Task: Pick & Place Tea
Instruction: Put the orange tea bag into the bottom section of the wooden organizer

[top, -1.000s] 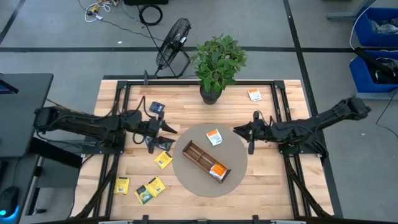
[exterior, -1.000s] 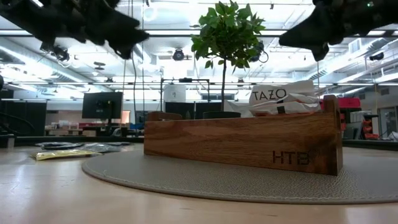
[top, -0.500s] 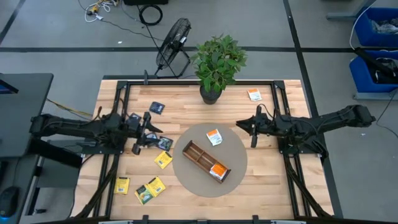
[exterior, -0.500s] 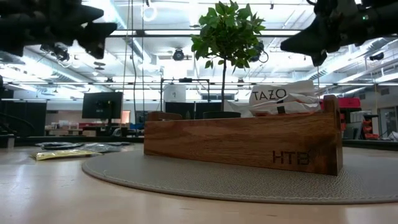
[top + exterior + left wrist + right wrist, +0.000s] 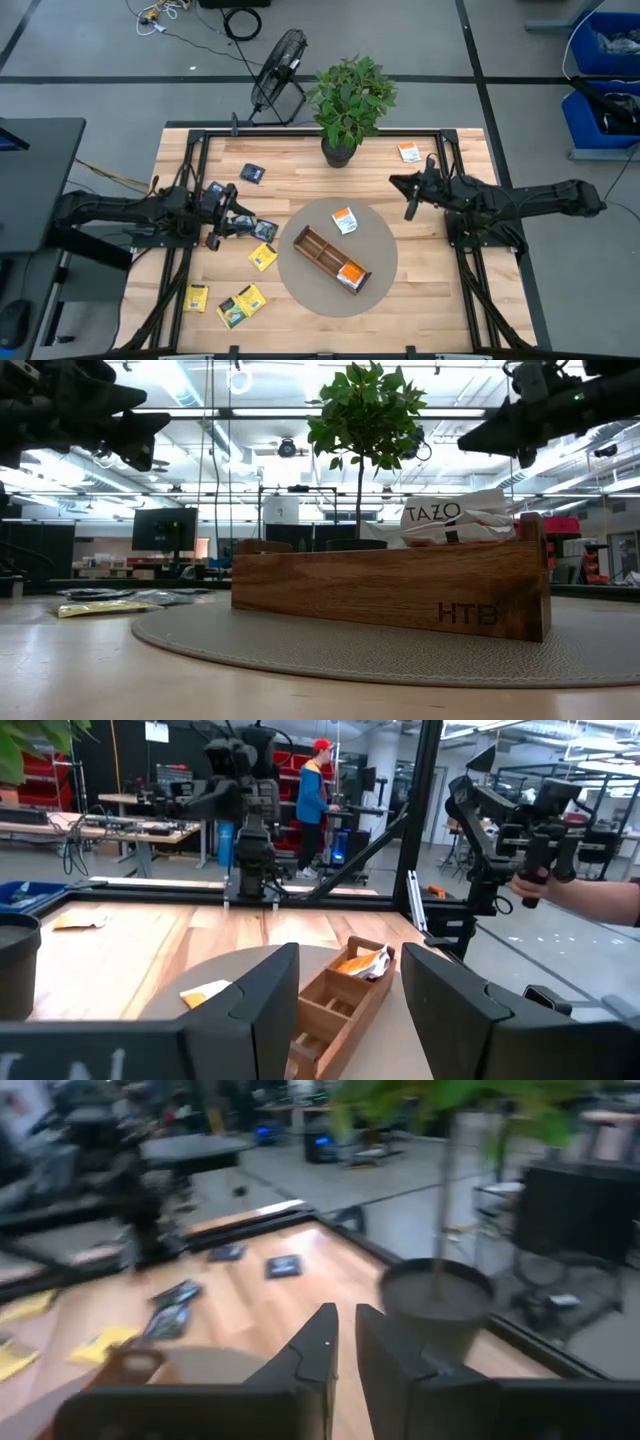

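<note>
Small flat tea sachets lie on the wooden table. One orange-and-white sachet (image 5: 344,221) lies on the round grey mat (image 5: 300,290). Another (image 5: 350,272) sits in one end of the brown divided tray (image 5: 318,250), and a third (image 5: 408,152) is at the far right. Navy sachets (image 5: 253,173) (image 5: 265,230) and yellow ones (image 5: 262,257) (image 5: 196,298) (image 5: 241,305) lie on the left. My left gripper (image 5: 238,222) (image 5: 348,970) is open and empty, above the table beside a navy sachet. My right gripper (image 5: 400,190) (image 5: 346,1320) is shut and empty, above the table right of the mat.
A potted plant (image 5: 350,100) stands at the far edge's middle, with a fan (image 5: 280,65) on the floor behind it. A black frame (image 5: 195,150) borders the table. In the left wrist view a person's hand (image 5: 590,900) holds a controller beyond the table.
My left gripper has drawn back from the mat toward the table's left edge. My right gripper has gone toward the table's far edge and turned, staying above the table. No sachet has moved.
</note>
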You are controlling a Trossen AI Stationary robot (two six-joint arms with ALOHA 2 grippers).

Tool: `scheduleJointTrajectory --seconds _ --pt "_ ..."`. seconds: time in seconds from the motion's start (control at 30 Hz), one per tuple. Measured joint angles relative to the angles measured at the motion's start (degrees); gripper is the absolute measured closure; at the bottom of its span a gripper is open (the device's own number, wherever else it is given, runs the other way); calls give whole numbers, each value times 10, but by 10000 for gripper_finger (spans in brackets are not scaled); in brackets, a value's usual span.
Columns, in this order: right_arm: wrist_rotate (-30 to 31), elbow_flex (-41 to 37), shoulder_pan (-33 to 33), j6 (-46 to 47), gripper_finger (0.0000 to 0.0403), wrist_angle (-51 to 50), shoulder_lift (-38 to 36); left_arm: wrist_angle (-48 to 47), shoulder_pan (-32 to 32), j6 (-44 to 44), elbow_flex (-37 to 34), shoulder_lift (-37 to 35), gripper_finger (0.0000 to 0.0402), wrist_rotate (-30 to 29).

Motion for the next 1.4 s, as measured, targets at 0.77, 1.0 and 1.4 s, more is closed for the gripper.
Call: scheduleJointTrajectory --seconds 0.77,1.0,1.4 --pt "103 1 -91 149 290 -222 68 -16 0 -12 0 1 218 0" --pt "67 1 -148 180 176 -230 110 -16 0 -12 0 1 218 0" --pt "-62 131 -281 279 172 -356 215 -17 0 -10 0 1 218 0"
